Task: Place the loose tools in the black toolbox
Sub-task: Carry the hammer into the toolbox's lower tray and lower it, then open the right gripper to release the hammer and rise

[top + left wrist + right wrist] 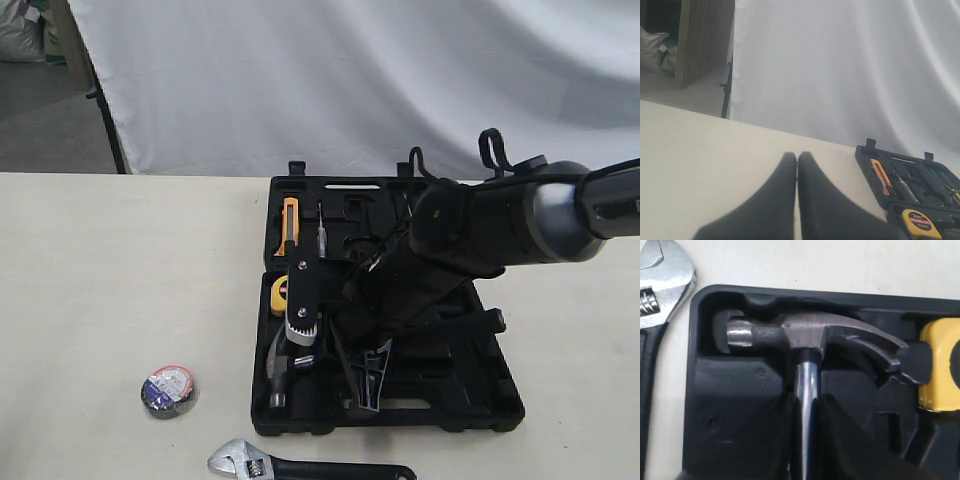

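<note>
The black toolbox point(400, 420) lies open on the table, right of centre. The silver-headed hammer point(278, 365) has its head in a recess at the box's front left corner point(810, 335). My right gripper point(806, 400) is shut on the hammer's shiny shaft, just behind the head point(330, 362). The small tape roll point(168, 390) lies on the table left of the box. The adjustable wrench point(300, 466) lies along the table's front edge, its jaw close to the box corner point(660, 285). My left gripper point(797, 157) is shut and holds nothing, over bare table left of the toolbox point(920, 175); the exterior view does not show it.
A yellow tape measure point(279, 295) sits in the box beside the hammer's claw point(940, 370). An orange-handled tool point(289, 225) and a small screwdriver point(321, 235) rest in the far half. A white cloth backdrop point(350, 80) hangs behind the table.
</note>
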You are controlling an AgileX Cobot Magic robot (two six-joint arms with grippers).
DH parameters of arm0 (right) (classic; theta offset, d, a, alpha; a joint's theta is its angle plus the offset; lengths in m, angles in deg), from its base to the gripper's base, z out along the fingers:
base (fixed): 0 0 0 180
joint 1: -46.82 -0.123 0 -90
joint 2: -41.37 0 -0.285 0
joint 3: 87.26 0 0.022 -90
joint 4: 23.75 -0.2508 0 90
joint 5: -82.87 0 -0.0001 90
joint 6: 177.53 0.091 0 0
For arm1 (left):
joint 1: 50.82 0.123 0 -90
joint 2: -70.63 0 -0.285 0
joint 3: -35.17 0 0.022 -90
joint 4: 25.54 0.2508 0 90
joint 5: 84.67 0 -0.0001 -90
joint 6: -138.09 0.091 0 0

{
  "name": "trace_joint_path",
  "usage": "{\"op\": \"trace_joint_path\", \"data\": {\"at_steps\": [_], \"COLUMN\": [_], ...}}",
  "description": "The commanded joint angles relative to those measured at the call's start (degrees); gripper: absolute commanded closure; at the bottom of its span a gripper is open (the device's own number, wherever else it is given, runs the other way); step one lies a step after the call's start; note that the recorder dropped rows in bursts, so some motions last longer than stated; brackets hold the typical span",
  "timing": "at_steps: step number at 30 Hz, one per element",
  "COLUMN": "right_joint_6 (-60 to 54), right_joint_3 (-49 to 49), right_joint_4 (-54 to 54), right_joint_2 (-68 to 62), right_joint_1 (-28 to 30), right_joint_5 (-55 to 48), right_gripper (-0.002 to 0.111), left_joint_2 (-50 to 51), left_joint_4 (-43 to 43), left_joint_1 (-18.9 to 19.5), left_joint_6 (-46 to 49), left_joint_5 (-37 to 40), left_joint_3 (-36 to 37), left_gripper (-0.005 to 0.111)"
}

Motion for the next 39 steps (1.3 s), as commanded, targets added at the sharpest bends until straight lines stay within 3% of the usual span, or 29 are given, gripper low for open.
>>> {"op": "trace_joint_path", "data": {"at_steps": [1, 7, 15, 19, 22, 25, 28, 31, 32, 39], "right_joint_6": [0.8, 0.8, 5.1, 5.1, 6.9, 8.5, 11.4, 14.4, 14.8, 15.0], "right_joint_3": [0.1, 0.1, 0.1, 0.1, 0.1, 0.1, 0.1, 0.1, 0.1, 0.1], "right_joint_4": [-3.0, -3.0, -4.4, -1.5, -1.0, 0.7, 4.3, 4.8, 4.8, 9.9], "right_joint_2": [0.0, 0.0, 0.0, 0.2, 1.1, 3.0, 5.6, 7.1, 7.1, -1.1], "right_joint_1": [0.2, 0.2, 0.2, 0.2, 0.2, 0.2, 0.2, 0.2, 0.2, 0.2], "right_joint_5": [1.1, 1.1, 6.0, 8.2, 8.5, 7.1, 4.8, 4.2, 4.2, -0.5], "right_gripper": [0.109, 0.105, 0.053, 0.047, 0.047, 0.055, 0.076, 0.105, 0.108, 0.109], "left_joint_2": [-0.2, -0.2, -0.2, -0.2, -0.2, -0.2, -0.2, -0.2, -0.2, -0.2], "left_joint_4": [0.3, 0.3, 0.3, 0.3, 0.3, 0.3, 0.3, 0.3, 0.3, 0.3], "left_joint_1": [1.5, 1.5, 1.5, 1.5, 1.5, 1.5, 1.5, 1.5, 1.5, 1.5], "left_joint_6": [-0.3, -0.3, -0.3, -0.3, -0.3, -0.3, -0.3, -0.3, -0.3, -0.3], "left_joint_5": [-0.4, -0.4, -0.4, -0.4, -0.4, -0.4, -0.4, -0.4, -0.4, -0.4], "left_joint_3": [-0.2, -0.2, -0.2, -0.2, -0.2, -0.2, -0.2, -0.2, -0.2, -0.2], "left_gripper": [0.106, 0.106, 0.106, 0.106, 0.106, 0.106, 0.106, 0.106, 0.106, 0.106]}}
